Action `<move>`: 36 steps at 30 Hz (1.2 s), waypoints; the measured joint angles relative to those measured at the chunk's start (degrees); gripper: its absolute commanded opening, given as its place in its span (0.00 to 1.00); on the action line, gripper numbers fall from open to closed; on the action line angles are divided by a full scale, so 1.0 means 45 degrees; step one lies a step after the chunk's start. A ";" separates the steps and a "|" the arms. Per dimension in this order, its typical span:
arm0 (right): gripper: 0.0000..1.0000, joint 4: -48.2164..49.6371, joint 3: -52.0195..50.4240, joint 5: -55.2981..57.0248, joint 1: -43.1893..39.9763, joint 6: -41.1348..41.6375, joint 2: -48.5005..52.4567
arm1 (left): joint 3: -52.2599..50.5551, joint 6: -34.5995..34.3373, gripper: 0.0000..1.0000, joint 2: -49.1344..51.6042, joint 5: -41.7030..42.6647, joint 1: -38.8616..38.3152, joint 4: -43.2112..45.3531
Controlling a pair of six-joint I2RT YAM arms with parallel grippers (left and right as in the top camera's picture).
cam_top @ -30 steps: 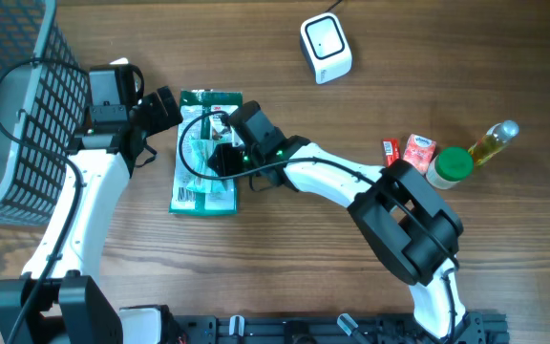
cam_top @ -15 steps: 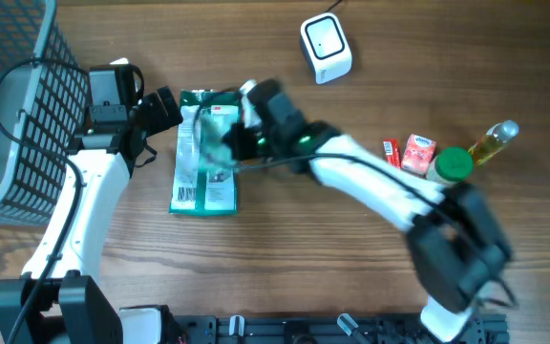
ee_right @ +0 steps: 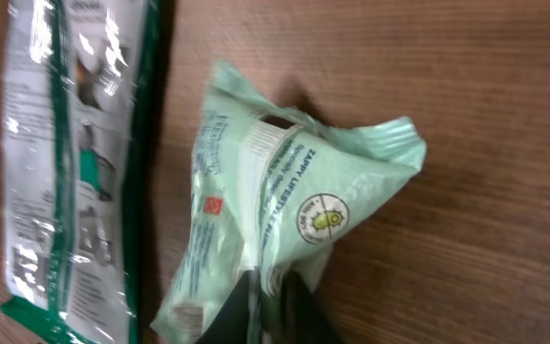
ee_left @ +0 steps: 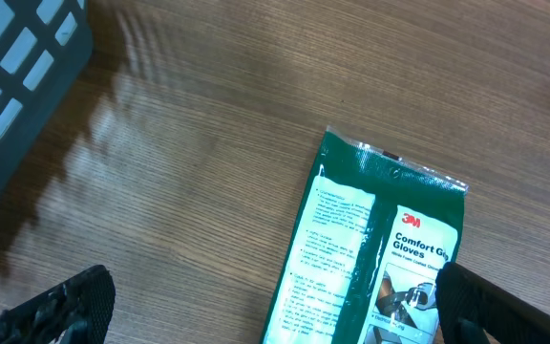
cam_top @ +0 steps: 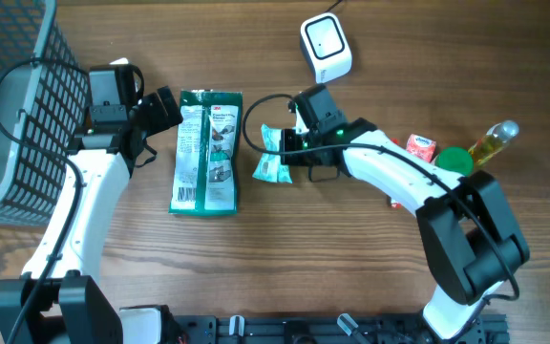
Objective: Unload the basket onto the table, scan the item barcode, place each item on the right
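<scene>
My right gripper was pinched narrow on the green pouch, held mid-table just beside the glove pack, with the scanner near the far edge. My left gripper stood wide, holding nothing, beside the basket.

From overhead, the basket runs off the left and top edges, and the right arm covers part of the pink packet. The print on the glove pack is too small for me to read there — and the left wrist view cuts off its lower end. On the right wrist view the pale green pouch runs off the bottom, its fine print blurred. Of the right gripper I see only the dark jaw tips, pinched on the pouch.
</scene>
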 measured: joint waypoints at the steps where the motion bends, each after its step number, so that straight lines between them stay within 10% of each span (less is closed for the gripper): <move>1: 0.43 0.0010 -0.0073 0.0005 0.0000 -0.0058 0.0005 | 0.0000 0.0000 1.00 0.0000 0.0000 0.0000 0.0005; 8: 0.44 0.0068 0.0301 -0.0821 -0.0398 -0.0408 0.0000 | 0.0000 0.0000 1.00 0.0000 0.0000 0.0000 0.0005; 16: 0.04 -0.0894 0.0753 -0.2511 -0.0627 -0.0597 -0.0126 | 0.0000 0.0000 1.00 0.0000 0.0000 0.0000 0.0000; 36: 0.11 -0.0092 -0.0296 -0.2555 0.0019 -0.0228 0.0777 | 0.0000 0.0000 1.00 0.0000 0.0000 0.0000 0.0005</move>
